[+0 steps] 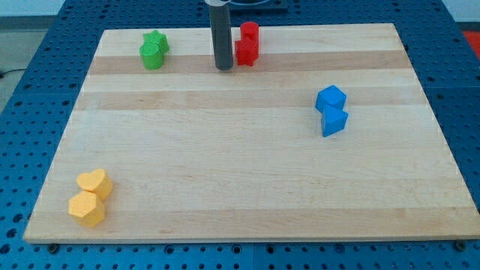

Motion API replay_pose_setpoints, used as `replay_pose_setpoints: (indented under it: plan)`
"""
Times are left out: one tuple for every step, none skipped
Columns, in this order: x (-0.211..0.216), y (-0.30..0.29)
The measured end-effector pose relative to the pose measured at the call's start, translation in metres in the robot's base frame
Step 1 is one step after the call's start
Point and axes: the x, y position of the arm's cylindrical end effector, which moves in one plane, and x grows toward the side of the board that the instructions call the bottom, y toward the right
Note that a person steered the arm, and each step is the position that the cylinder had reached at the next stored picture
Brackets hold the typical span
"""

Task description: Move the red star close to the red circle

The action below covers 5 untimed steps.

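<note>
Two red blocks touch each other at the view's top centre. The upper one is the red circle (250, 32). The lower one is the red star (245, 52). My tip (223, 67) is the lower end of a dark rod. It rests on the board just left of the red star, very close to it or touching it.
Two green blocks (154, 50) sit together at the top left. Two blue blocks (331, 110) sit together at the right. A yellow heart (95, 184) and a yellow hexagon (87, 209) sit at the bottom left. The wooden board (247, 172) lies on a blue perforated table.
</note>
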Motion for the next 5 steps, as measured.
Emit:
replay_pose_setpoints:
  plan:
    - [-0.028,0.005]
    - [-0.038,0.017]
    - [-0.038,0.01]
    - [-0.01,-0.017]
    - [0.026,0.019]
